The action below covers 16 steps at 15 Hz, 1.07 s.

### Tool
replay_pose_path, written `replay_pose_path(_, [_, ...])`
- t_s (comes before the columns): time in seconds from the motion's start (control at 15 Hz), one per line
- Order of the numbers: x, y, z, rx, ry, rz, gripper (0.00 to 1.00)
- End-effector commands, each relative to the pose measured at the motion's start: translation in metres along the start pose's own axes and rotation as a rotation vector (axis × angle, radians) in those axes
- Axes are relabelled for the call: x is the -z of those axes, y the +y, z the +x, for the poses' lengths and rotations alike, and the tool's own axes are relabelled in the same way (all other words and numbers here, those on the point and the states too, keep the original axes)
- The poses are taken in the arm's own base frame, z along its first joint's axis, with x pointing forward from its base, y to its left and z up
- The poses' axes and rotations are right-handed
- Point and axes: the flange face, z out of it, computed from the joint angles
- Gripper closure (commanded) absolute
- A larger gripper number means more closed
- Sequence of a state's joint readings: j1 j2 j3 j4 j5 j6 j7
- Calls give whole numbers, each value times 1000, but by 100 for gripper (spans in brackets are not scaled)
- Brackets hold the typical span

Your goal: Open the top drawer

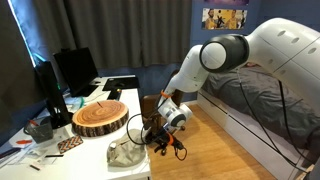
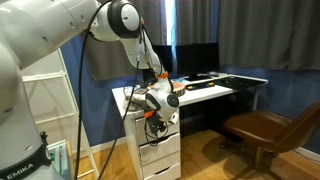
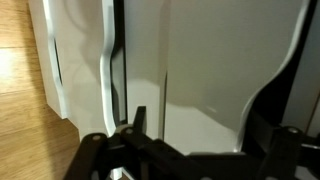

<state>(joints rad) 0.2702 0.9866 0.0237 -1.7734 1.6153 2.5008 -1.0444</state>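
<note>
The top drawer (image 2: pixel 151 127) is the uppermost flat white front of the white drawer unit under the desk's end. In the wrist view its white front (image 3: pixel 200 60) fills only part of the frame, with a dark vertical gap (image 3: pixel 117 70) beside it. My gripper (image 2: pixel 160 106) is right against that front at desk-edge height, and it also shows in an exterior view (image 1: pixel 166 124). In the wrist view the gripper's (image 3: pixel 210 115) two dark fingers stand wide apart, open, with the white front between them. I cannot see inside the drawer.
A round wooden slab (image 1: pixel 99 117) and a monitor (image 1: pixel 72 70) sit on the white desk. Lower drawers (image 2: pixel 160 160) are below the top one. A brown chair (image 2: pixel 265 130) stands near the desk, with a bed (image 1: pixel 262 100) behind my arm and a white rack (image 2: pixel 50 110) beside the unit.
</note>
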Motion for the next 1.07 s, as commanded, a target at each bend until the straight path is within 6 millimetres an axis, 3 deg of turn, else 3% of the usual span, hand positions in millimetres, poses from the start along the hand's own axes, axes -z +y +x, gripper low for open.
replay_pose_path(0.0, [11, 33, -11, 28, -46, -150, 0])
replay_pose_path(0.33, [29, 42, -4, 77, -82, -206, 0])
replay_pose_path(0.67, [59, 58, 3, 136, -102, -300, 0])
replay_pose_path(1.0, [76, 71, 10, 215, -73, -505, 0])
